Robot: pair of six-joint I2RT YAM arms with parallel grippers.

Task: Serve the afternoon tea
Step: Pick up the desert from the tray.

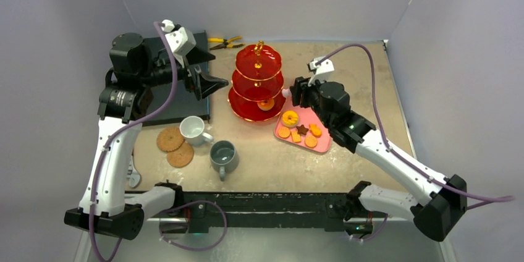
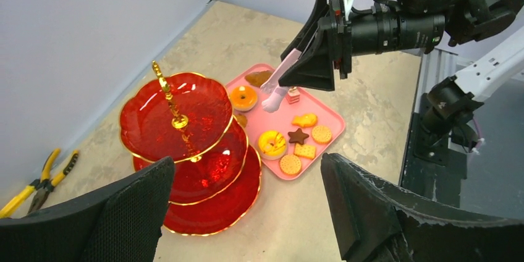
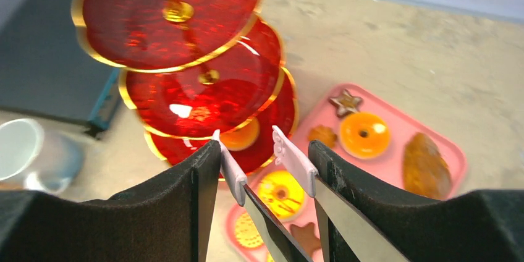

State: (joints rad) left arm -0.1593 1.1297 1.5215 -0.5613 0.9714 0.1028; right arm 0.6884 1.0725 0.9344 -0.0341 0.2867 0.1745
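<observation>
The red three-tier stand (image 1: 256, 80) (image 2: 185, 144) (image 3: 185, 39) rises mid-table, with one orange pastry (image 1: 266, 104) (image 3: 242, 136) on its bottom tier. A pink tray (image 1: 322, 144) (image 2: 333, 117) to its right holds several biscuits and pastries, among them a yellow donut (image 1: 290, 117) (image 3: 281, 193). My right gripper (image 1: 295, 94) (image 3: 264, 151) is shut on pink-tipped tongs (image 2: 275, 98) (image 3: 290, 157), whose empty tips hover between stand and tray. My left gripper (image 1: 213, 69) (image 2: 247, 206) hangs open and empty left of the stand. A white mug (image 1: 193, 129), a grey mug (image 1: 223, 156) and two cork coasters (image 1: 170, 139) lie in front.
Yellow-handled pliers (image 1: 225, 42) (image 2: 37, 181) lie behind the stand near the back wall. A flat dark slab (image 1: 179, 98) sits under my left arm. Walls close in the back and both sides.
</observation>
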